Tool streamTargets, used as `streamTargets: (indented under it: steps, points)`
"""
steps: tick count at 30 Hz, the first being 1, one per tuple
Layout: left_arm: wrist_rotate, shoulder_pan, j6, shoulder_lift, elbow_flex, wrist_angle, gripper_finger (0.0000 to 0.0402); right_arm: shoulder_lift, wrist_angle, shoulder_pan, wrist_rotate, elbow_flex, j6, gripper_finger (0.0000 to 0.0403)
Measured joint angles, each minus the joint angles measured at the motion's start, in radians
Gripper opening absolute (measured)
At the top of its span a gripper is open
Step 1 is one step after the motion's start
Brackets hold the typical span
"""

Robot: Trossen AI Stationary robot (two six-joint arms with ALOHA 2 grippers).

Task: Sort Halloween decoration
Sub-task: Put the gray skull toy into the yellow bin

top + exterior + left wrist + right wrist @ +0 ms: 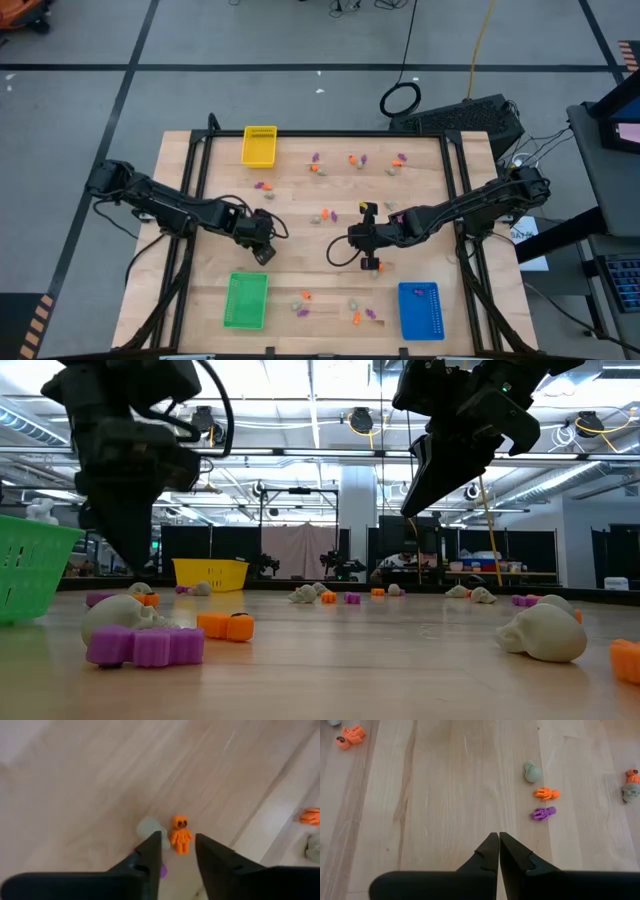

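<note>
Three plastic trays sit on the wooden table (300, 210): a yellow tray (259, 146) at the far side, a green tray (245, 300) at the near left and a blue tray (419, 310) at the near right. Many small Halloween trinkets in orange, purple and beige-grey lie scattered over the wood, some in a loose band near the far edge (355, 160), others around the middle (326, 214), and another group along the near edge between the green and blue trays (330, 305).

Left gripper (178, 845) hangs over the table just above the green tray's far end, its two fingers (150, 851) standing apart. Between their tips, on the wood beyond, lies a small orange figure (180, 834) with a dark face; a pale grey trinket (150, 826) sits just beside it and a purple piece (162, 870) peeks out by one finger. Whether the fingers touch the orange figure is hard to tell from this angle.

Right gripper (499, 839) hovers over bare wood near the table's middle with its fingers pressed together and nothing between them. Off to one side of it lie a grey skull (532, 771), an orange skeleton (546, 793) and a purple skeleton (543, 813), close together in a row
</note>
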Motion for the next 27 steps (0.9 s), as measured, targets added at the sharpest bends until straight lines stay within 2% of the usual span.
streamTargets:
  steps: [3,6,27]
  points:
    - [0.007,0.009,-0.018,0.037,0.000,-0.045,0.0160,0.000,-0.002,0.000,0.000,0.000,0.002,0.0000]
    - [-0.007,0.020,-0.034,0.060,-0.001,-0.055,0.0173,0.000,-0.001,0.000,0.000,0.000,0.003,0.0000]
    - [-0.051,0.069,0.024,0.083,-0.005,-0.005,0.0176,0.000,0.002,0.000,0.002,0.000,0.019,0.0000]
